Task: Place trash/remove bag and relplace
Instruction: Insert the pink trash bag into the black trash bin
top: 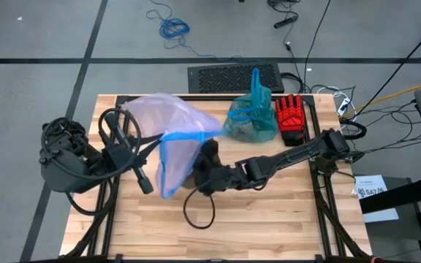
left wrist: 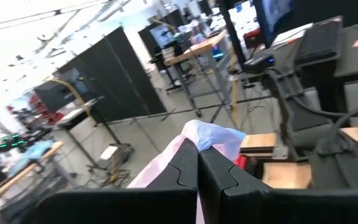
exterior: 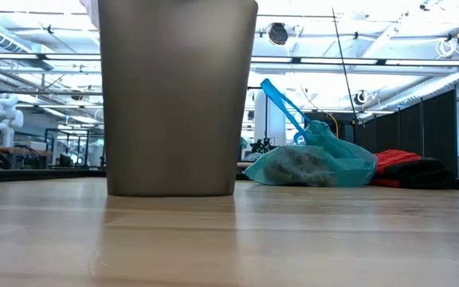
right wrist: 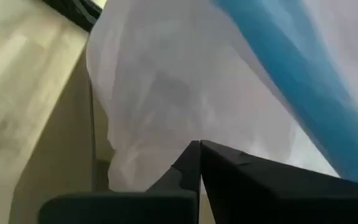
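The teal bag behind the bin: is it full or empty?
Partly filled. The teal bag lies slumped on the table, a dark clump showing through its plastic, handles sticking up.

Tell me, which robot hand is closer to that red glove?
The right gripper. It sits mid-table at the pink bag, its arm passing just in front of the red glove. The left gripper is farther off, beyond the bag.

- My matt black right gripper [right wrist: 199, 163] is shut just in front of thin, crinkled pink bag [top: 168, 117] plastic with a glossy blue edge [top: 183, 136].
- The teal-green bag [exterior: 319, 163] is showing translucent film.
- The table [top: 269, 219] is showing smooth pale wood.
- The bin [exterior: 176, 96] is looking matt grey-brown plastic.
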You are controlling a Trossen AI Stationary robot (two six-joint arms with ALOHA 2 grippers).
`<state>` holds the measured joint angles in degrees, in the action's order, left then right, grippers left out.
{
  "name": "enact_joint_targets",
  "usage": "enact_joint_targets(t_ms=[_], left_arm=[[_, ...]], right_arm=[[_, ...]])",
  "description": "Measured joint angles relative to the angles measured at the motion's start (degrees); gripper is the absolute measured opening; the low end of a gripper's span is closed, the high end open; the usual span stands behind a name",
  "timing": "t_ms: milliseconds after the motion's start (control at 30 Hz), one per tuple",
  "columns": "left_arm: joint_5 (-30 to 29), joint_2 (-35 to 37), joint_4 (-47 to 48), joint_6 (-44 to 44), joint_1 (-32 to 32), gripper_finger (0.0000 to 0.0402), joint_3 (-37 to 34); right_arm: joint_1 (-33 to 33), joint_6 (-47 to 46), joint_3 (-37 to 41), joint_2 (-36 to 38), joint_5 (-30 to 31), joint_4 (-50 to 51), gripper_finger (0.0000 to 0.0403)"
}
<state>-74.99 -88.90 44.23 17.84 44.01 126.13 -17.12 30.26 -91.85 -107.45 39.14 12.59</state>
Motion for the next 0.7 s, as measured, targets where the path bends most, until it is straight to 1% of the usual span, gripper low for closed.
enact_joint_targets(t_ms=[100, 233, 333, 500, 600, 700], left_arm=[[2.1, 0.0, 0.0, -0.9, 0.0, 0.0000, 0.0], [2.8, 0.0, 0.0, -1.5, -0.1, 0.0000, 0.0], [3.9, -0.1, -0.2, -2.4, -1.1, 0.0000, -1.1], [4.5, -0.3, -0.3, -3.6, -3.7, 0.0000, -3.7], [5.1, -0.3, -0.3, -4.5, -5.4, 0.0000, -4.8], [7.3, -0.3, -0.9, -5.1, -7.1, 0.0000, -5.4]], right_arm=[[-0.6, -1.6, 0.0, 1.2, 1.7, 5.7, 0.0000], [-1.5, -6.2, 0.0, 2.7, 1.4, 13.9, 0.0000], [-3.2, -9.4, 0.0, 5.0, 1.3, 17.9, 0.0000], [-7.6, -9.9, 0.0, 9.4, 1.0, 16.2, 0.0000], [-9.9, -7.1, 0.0, 11.0, 1.3, 10.6, 0.0000], [-11.0, -0.8, 0.0, 11.2, 1.3, 1.7, 0.0000]])
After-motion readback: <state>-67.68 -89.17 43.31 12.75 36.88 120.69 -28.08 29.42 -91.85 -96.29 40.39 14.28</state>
